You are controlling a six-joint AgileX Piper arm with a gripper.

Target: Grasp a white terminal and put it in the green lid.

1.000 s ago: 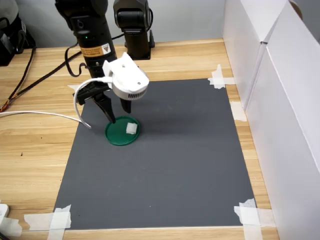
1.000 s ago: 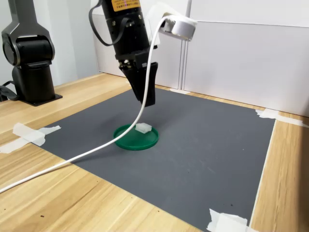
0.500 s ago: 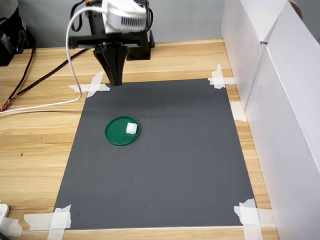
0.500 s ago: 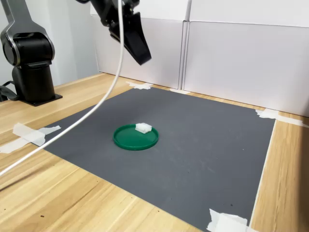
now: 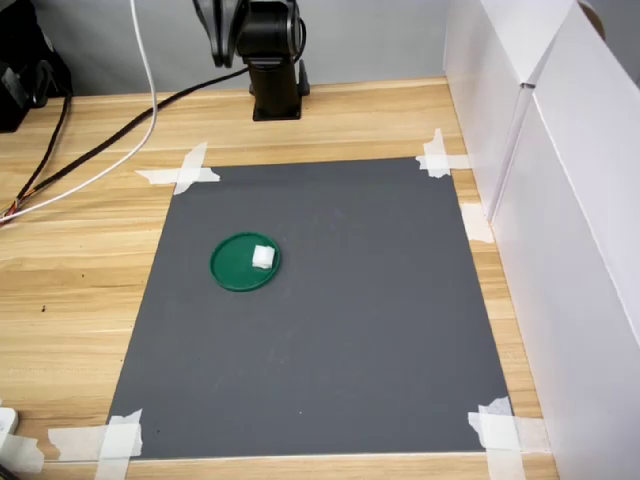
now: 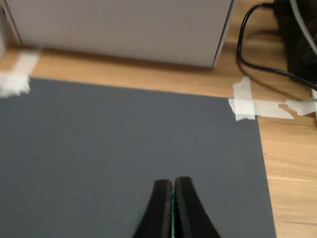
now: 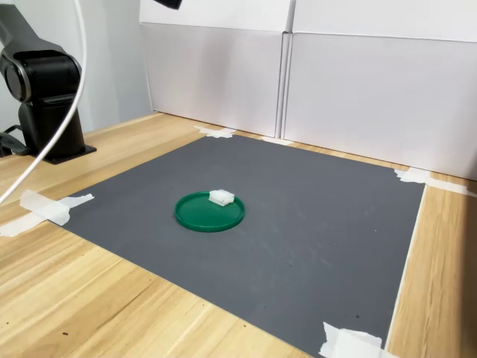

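Note:
The white terminal (image 5: pixel 263 256) (image 7: pixel 221 197) lies inside the green lid (image 5: pixel 234 272) (image 7: pixel 200 218), close to its rim, on the grey mat in both exterior views. My gripper (image 6: pixel 173 182) shows in the wrist view and the first exterior view. Its two black fingers are pressed together with nothing between them, high above the mat. It is at the top edge of the first exterior view. In the second exterior view only a dark bit of the arm (image 7: pixel 167 3) pokes in at the top edge. The wrist view shows no clear sight of the lid or the terminal.
The grey mat (image 5: pixel 330 320) is taped to a wooden table with white tape at its corners (image 5: pixel 118 436). White boxes (image 5: pixel 560 200) wall the first exterior view's right. The black arm base (image 5: pixel 268 60) stands at the back, with cables (image 5: pixel 90 160) trailing to the left.
The arm has risen and pulled back from above the lid, leaving both exterior views almost entirely. The terminal stays in the lid, unmoved.

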